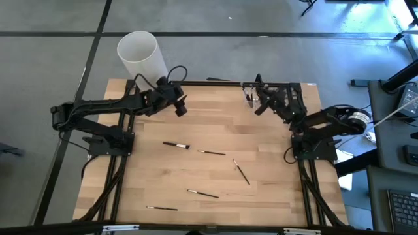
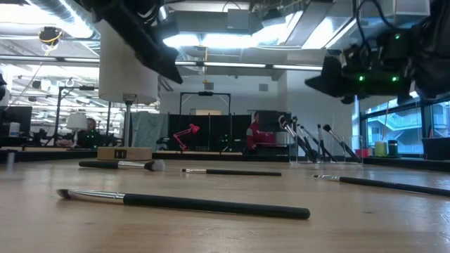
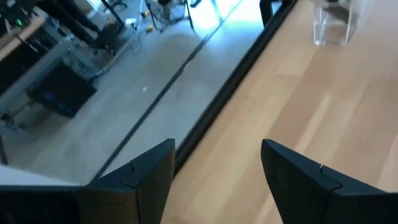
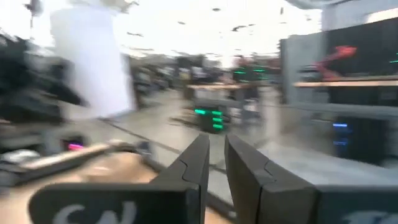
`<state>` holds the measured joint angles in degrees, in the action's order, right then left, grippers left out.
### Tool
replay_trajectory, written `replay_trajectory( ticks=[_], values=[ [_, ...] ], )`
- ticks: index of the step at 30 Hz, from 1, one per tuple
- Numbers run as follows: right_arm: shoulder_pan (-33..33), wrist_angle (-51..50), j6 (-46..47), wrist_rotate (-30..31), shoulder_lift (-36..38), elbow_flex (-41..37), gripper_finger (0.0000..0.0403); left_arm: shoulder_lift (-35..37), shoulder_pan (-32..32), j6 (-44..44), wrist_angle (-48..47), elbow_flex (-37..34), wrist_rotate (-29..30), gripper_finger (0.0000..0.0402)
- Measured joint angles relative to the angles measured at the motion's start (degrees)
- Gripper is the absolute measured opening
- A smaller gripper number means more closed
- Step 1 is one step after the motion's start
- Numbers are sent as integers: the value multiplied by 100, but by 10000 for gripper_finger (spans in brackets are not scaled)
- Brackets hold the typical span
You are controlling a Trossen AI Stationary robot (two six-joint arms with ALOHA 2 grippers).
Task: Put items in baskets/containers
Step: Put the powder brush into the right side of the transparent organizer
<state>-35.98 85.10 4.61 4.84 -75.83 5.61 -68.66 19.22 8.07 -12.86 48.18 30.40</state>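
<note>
Several thin black-handled brushes lie flat on the wooden table: one [image 1: 176, 145], one [image 1: 211, 153], one [image 1: 241, 172], and two nearer ones [image 1: 202, 193] [image 1: 161, 208]. The closest brush [image 2: 183, 202] fills the low view's foreground. The clear plastic holder [image 1: 249, 98] stands near the far edge with several brushes leaning upright in it [image 2: 309, 144]. My left gripper [image 3: 214, 174] hovers open above the far left part of the table [image 1: 179, 108]. My right gripper [image 4: 216, 165] is raised just right of the holder [image 1: 259, 106], its fingers almost together with nothing between them.
A tall white lamp [image 1: 140, 55] stands on the table's far left corner, behind the left arm. The table's dark far rim [image 3: 236, 93] runs under the left gripper. People and desks show in the room behind [image 2: 256, 133]. Bare wood lies between the loose brushes.
</note>
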Motion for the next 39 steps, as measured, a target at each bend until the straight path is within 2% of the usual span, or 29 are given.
replay_trajectory(
  ticks=[4,6,9,13,16,19,21,26,32,39],
  values=[
    [500,-2,686,-316,148,0,51,0,-4,-554,-390,0,-24,235],
    [693,-15,1000,-643,148,0,51,0,-4,-910,-619,-5,-242,235],
    [811,-25,1065,-919,165,175,51,2,-44,-1294,-663,-234,-1086,235],
    [801,-198,1673,-1684,212,620,51,-72,-258,-1853,-495,-701,-2272,235],
    [801,-903,2061,-2903,212,1244,51,-159,-505,-2008,-575,-994,-2601,235],
    [820,-1999,2071,-4532,212,1943,51,-253,-746,-1680,-894,-1132,-2495,235],
    [896,-2708,2040,-5122,212,2286,51,-326,-898,-1357,-1085,-1158,-2341,235],
    [1191,-3666,1653,-5116,210,2660,51,-391,-1146,-1055,-1129,-1215,-2353,235],
    [1230,-3697,1566,-4983,252,2795,51,-392,-1442,-1322,-1126,-1216,-2590,235],
    [1230,-3722,1403,-4983,253,2806,51,-657,-1905,-1329,-1080,-1217,-2594,235]
  ],
)
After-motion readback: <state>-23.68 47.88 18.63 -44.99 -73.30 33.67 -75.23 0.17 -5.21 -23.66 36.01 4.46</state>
